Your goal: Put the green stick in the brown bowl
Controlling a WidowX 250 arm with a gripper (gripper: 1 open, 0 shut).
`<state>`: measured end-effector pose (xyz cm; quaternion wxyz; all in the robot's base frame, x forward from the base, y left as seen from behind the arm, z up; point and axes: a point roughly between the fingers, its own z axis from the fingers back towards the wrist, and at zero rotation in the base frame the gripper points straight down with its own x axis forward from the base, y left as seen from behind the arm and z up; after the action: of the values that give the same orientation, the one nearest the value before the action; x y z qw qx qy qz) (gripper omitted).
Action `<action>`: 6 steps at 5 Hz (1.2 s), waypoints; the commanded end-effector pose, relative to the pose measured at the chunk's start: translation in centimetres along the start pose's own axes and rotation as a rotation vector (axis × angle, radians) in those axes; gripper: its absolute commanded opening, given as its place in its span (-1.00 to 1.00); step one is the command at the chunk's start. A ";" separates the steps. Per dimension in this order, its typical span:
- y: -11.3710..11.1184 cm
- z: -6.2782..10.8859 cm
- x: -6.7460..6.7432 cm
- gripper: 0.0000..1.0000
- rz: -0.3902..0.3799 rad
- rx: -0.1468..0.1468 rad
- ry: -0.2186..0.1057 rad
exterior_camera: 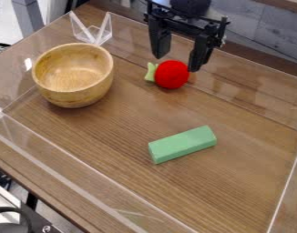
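The green stick (183, 145) is a flat light-green block lying on the wooden table toward the front right. The brown bowl (73, 75) is a round light-brown wooden bowl with nothing in it, standing at the left. My gripper (179, 55) hangs at the back centre, pointing down with its black fingers spread open and nothing between them. It is well behind the stick and to the right of the bowl.
A red round toy with a small green leaf (170, 75) sits just below the gripper's fingers. Clear plastic walls (90, 32) ring the wooden table (236, 109). The table's front edge runs along the lower left.
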<state>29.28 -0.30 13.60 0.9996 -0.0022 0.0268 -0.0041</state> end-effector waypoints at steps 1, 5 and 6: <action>0.2 -1.9 -0.3 1.00 -0.124 -0.007 0.030; -2.0 -7.0 -3.3 1.00 -0.307 -0.034 -0.015; -2.3 -6.8 -2.8 1.00 -0.297 -0.040 -0.035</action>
<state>25.26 -2.51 5.68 0.9874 -0.0285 0.0380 -0.1507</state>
